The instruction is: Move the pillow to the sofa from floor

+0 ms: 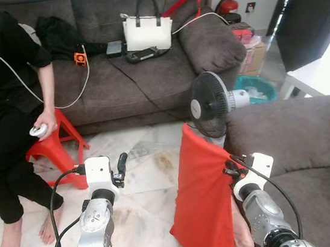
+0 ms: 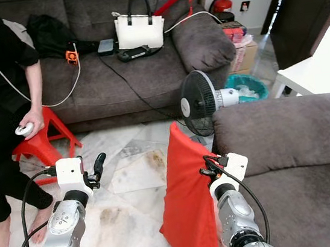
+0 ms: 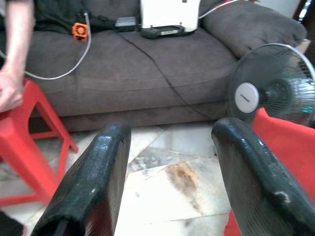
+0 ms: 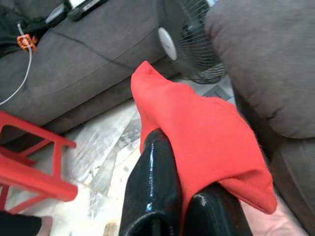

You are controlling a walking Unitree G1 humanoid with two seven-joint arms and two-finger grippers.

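A red pillow (image 1: 202, 198) hangs upright above the marble floor, beside the arm of the near grey sofa (image 1: 294, 137). My right gripper (image 4: 184, 196) is shut on the pillow's edge, the cloth pinched between its black fingers (image 4: 152, 191). The right wrist (image 1: 251, 176) sits just right of the pillow, close to the sofa arm. My left gripper (image 3: 170, 167) is open and holds nothing; it hovers over the floor to the pillow's left, with its wrist (image 1: 99, 175) raised in front of me.
A black standing fan (image 1: 210, 102) stands right behind the pillow. A second grey sofa (image 1: 134, 73) at the back holds a white handbag (image 1: 148, 31) and cables. A person sits on a red stool (image 1: 55, 147) at the left, feet on the floor.
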